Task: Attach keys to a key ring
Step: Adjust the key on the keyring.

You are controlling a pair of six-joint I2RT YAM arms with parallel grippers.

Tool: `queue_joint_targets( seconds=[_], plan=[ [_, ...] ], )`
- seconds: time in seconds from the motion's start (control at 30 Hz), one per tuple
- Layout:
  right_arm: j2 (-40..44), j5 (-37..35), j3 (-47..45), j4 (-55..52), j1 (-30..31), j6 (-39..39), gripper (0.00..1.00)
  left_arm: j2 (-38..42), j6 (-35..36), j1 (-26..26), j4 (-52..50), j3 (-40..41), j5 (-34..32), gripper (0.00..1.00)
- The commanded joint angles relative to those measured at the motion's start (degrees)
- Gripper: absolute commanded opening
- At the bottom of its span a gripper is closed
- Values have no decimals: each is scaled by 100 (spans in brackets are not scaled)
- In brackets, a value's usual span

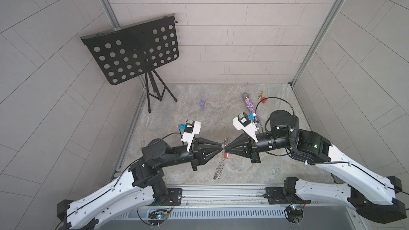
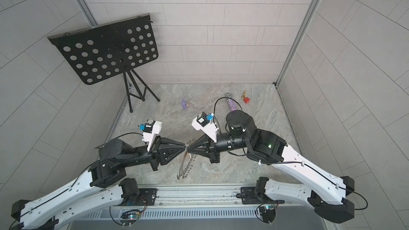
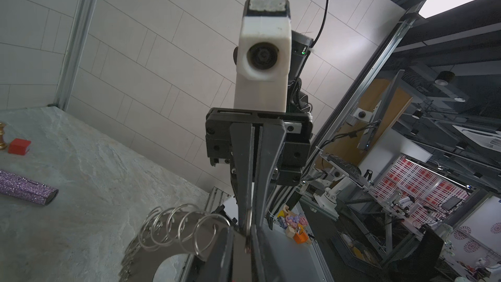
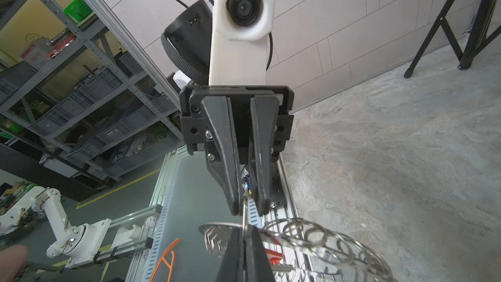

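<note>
Meeting tip to tip above the near middle of the table (image 1: 177, 118), the two arms work at one tiny spot. The right gripper (image 3: 250, 223) is clenched on a single wire loop (image 4: 245, 222) at the rim of the key ring (image 2: 185, 167). The big grey disc hangs on edge below that pinch. Its lower end is well clear of the table and does not touch it. The left gripper (image 4: 250, 211) sits with its jaws slightly parted around the same loop, with a gap beside the wire, so it looks released rather than gripping. The key (image 1: 225, 155), with its red tag, dangles just beneath the fingertips on the right side of the disc. Whether it is already threaded onto a loop is hidden.

The likeliest trouble is the load path: the whole disc seems to depend on one thin, springy wire in one pinch. The wire could roll between the flat pads, letting the disc swing or twist and pulling the loop out of line for the left jaws. A slip would drop the ring onto the table, and the key might slide off an unclosed coil. The tips are also so close together that a small sideways error could knock one finger into the other.
</note>
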State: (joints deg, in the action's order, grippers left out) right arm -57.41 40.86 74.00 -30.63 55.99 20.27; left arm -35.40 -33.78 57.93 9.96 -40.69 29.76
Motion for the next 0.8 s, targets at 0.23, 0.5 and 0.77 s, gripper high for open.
queue_joint_targets(
  seconds=[0.23,0.5,0.77],
  plan=[
    [-320,364,523,-972,35,-371,0,15,3,17,-424,-278,660,19],
    [-482,519,598,-1201,41,-401,0,-127,5,19,-628,-370,889,16],
    [-559,502,634,-1349,44,-496,0,-169,-41,16,-714,-343,972,5]
  ],
)
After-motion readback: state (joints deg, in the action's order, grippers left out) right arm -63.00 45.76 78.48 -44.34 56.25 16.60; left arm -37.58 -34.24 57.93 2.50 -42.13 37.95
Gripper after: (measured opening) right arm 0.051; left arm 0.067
